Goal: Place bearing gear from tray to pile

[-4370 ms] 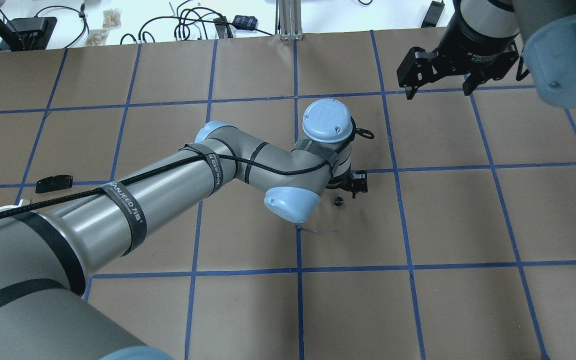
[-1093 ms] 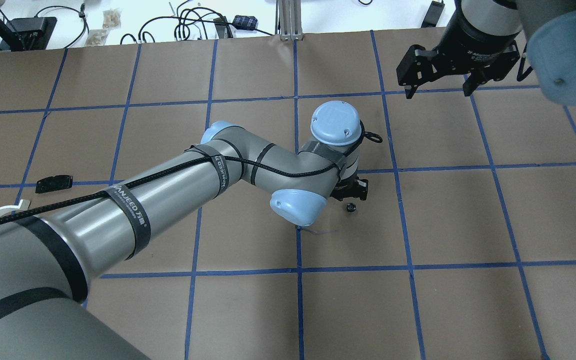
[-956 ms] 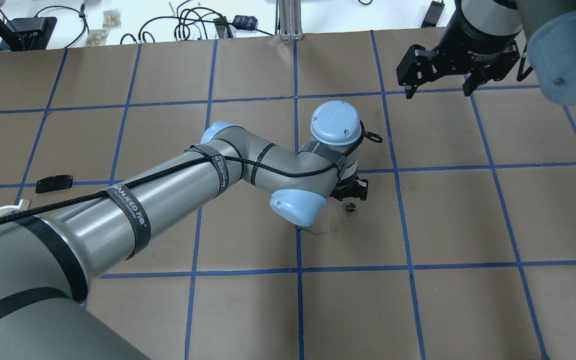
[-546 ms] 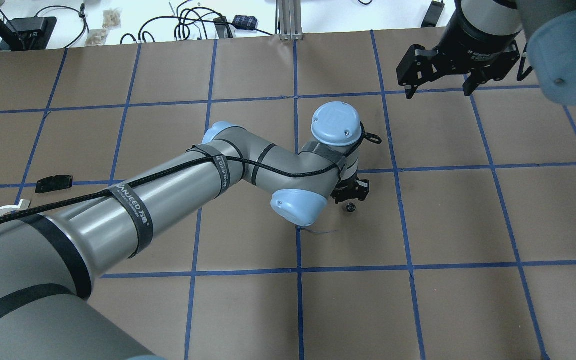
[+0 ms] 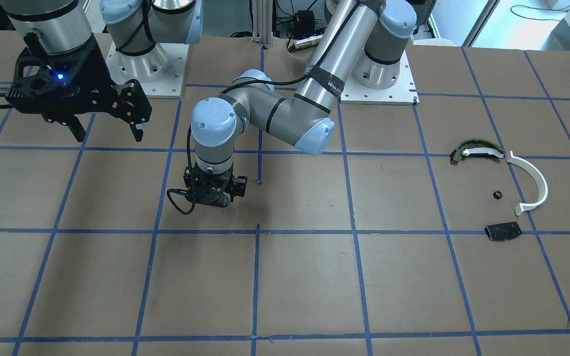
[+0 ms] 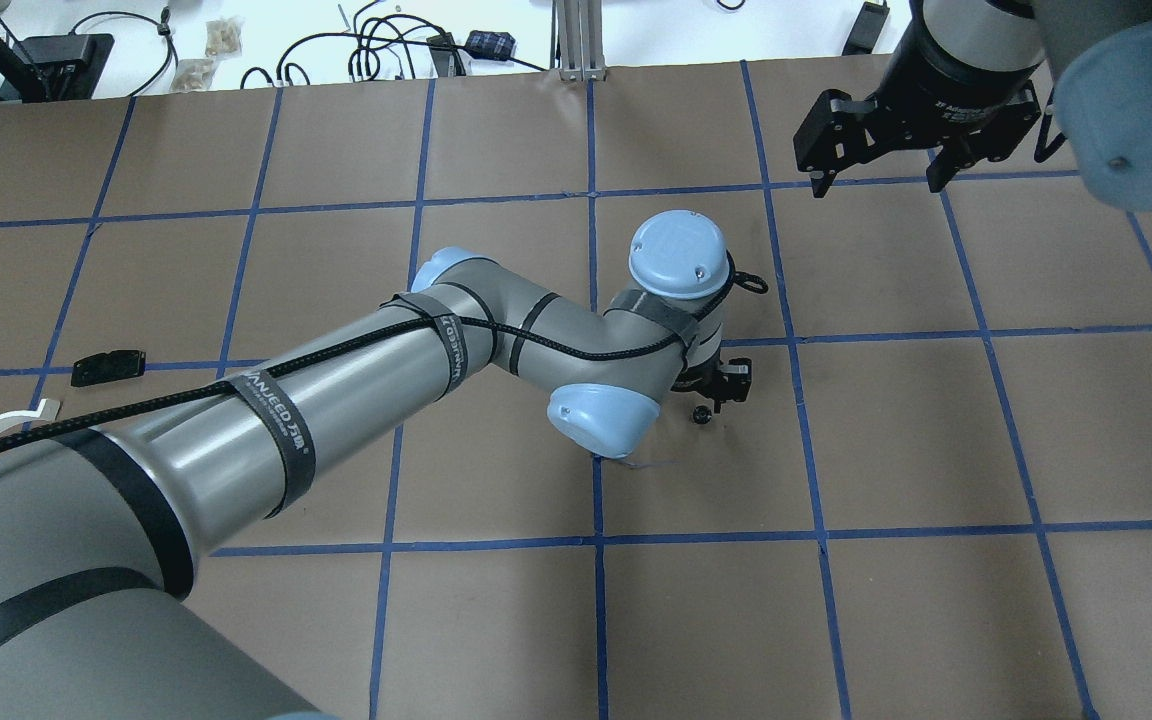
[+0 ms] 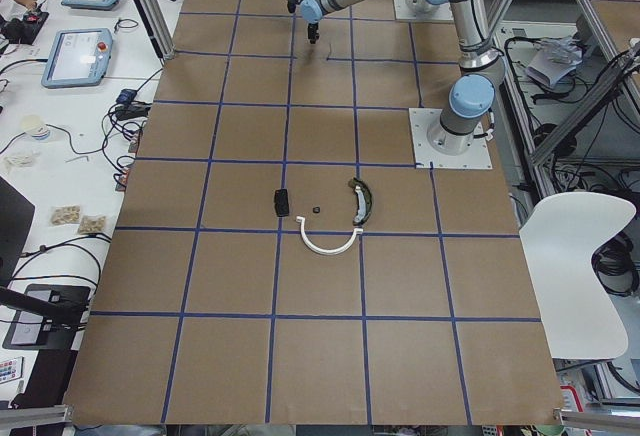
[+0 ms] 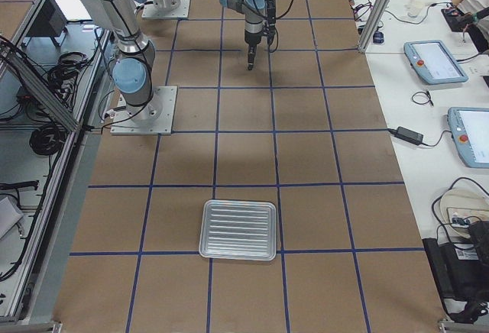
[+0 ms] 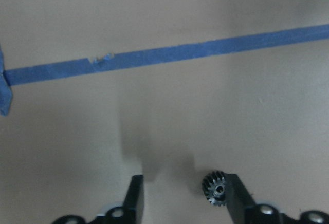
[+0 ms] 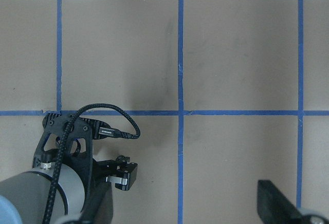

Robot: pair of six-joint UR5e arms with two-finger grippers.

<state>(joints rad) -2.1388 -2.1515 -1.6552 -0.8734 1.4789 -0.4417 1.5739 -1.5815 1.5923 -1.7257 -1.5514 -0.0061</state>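
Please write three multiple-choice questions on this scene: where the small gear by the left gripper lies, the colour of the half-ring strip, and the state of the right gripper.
1. Where is the gear? A in the tray; B on the table between the fingers of the left gripper; C on the black plate.
2. The half-ring strip is: A white; B red; C green.
3. The right gripper is: A shut on the gear; B shut, empty; C open, empty.
Key: 1 B, the left wrist view shows it beside one finger; 2 A, it shows white; 3 C, its fingers stand apart, nothing between.
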